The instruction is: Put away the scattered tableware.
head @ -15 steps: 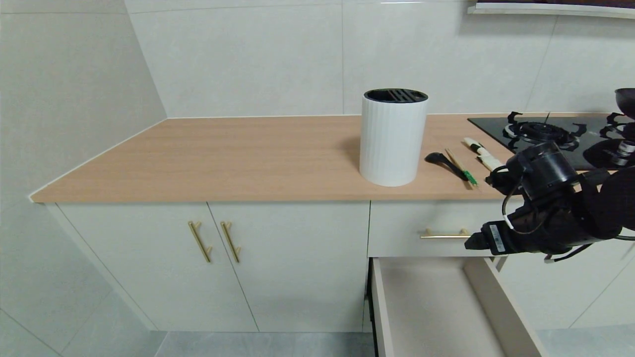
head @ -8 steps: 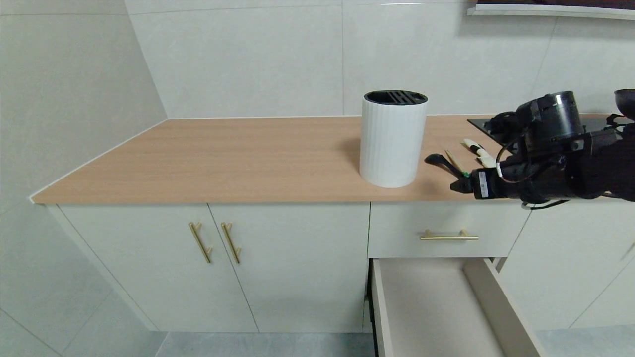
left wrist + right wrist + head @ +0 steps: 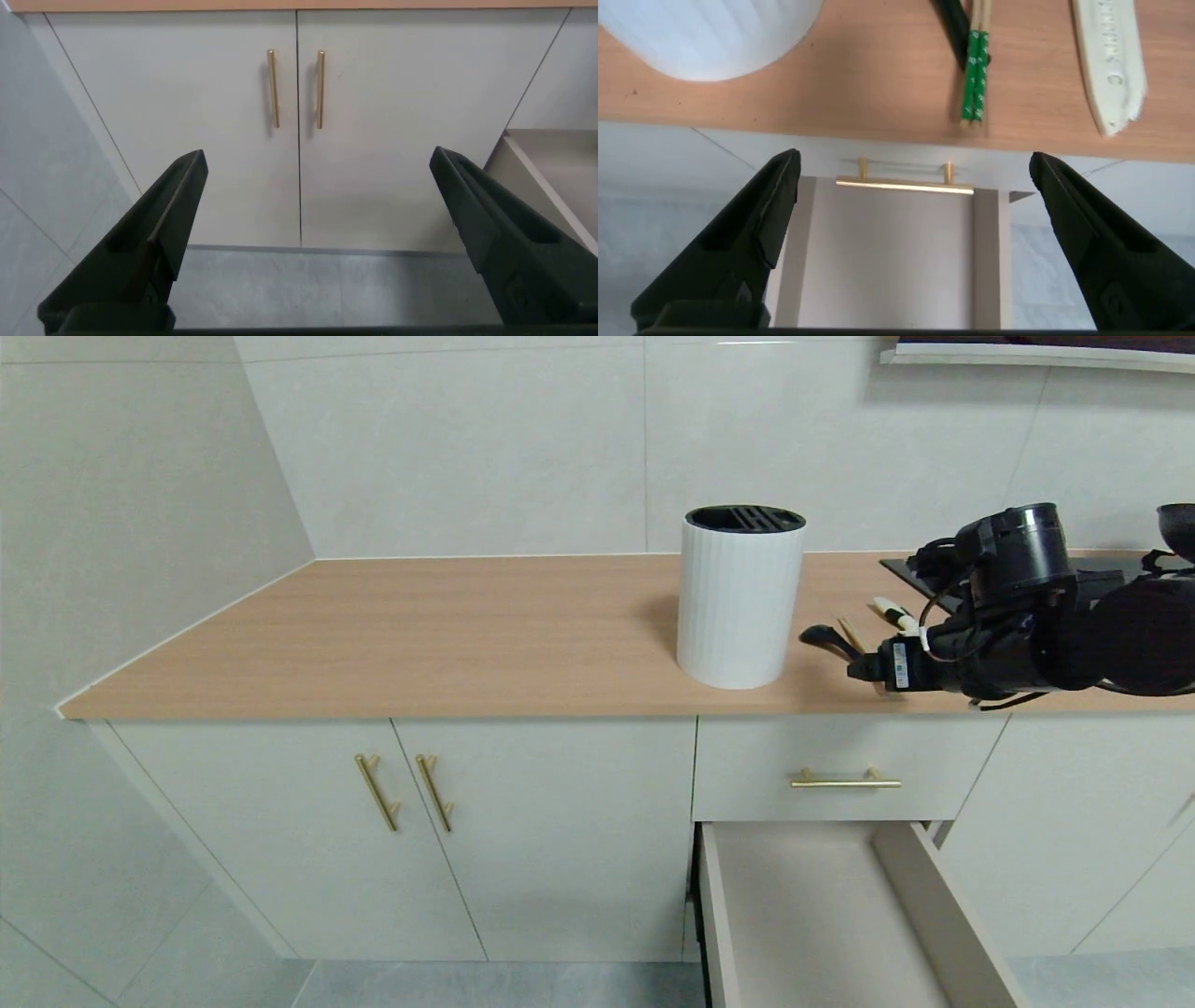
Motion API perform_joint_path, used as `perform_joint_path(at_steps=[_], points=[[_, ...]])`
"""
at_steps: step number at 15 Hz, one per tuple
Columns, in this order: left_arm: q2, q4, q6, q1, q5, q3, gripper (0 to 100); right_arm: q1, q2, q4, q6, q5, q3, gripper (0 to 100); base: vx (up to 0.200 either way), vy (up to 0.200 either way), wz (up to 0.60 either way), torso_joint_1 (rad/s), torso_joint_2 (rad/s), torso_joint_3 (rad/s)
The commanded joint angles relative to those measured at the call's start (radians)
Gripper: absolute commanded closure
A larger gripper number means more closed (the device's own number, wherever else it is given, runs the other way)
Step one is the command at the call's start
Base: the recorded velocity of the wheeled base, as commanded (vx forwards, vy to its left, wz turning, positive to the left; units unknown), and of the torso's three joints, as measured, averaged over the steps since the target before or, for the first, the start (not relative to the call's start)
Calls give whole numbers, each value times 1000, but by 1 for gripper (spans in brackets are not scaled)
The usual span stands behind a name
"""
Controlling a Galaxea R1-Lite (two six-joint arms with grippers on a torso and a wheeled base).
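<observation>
The right arm (image 3: 1120, 649) reached in from the right side, almost level, at the height of the counter (image 3: 467, 635). The right gripper (image 3: 864, 669) pointed to the left and hung over the front edge of the counter, above the near ends of the chopsticks (image 3: 976, 65). Its 2 fingers stood wide apart and held nothing. The chopsticks lay on the counter between the black spoon (image 3: 822, 637) and the white utensil (image 3: 1109, 65), all 3 just right of the white holder (image 3: 739, 597). Under them the lower drawer (image 3: 822, 915) stood open. The left gripper (image 3: 318, 243) was low before the 2 cabinet doors (image 3: 299, 140), its fingers also apart and with nothing between them.

1 second before, the right gripper was lower, in front of the closed upper drawer. Half a second before, it was already up at the counter edge. Since then it went a little more to the left and inward, over the chopsticks. The tableware itself did not move.
</observation>
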Motion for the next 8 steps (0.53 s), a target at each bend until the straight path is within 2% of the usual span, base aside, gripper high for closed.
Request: perform_joint_path(at_steps=[1, 8], points=[[0, 0, 0, 0, 0, 0, 0, -30, 65, 1, 15, 0, -37, 0, 0, 0, 0, 0, 0, 0], [0, 0, 0, 0, 0, 0, 0, -60, 150, -2, 44, -3, -88, 0, 0, 0, 0, 0, 0, 0]])
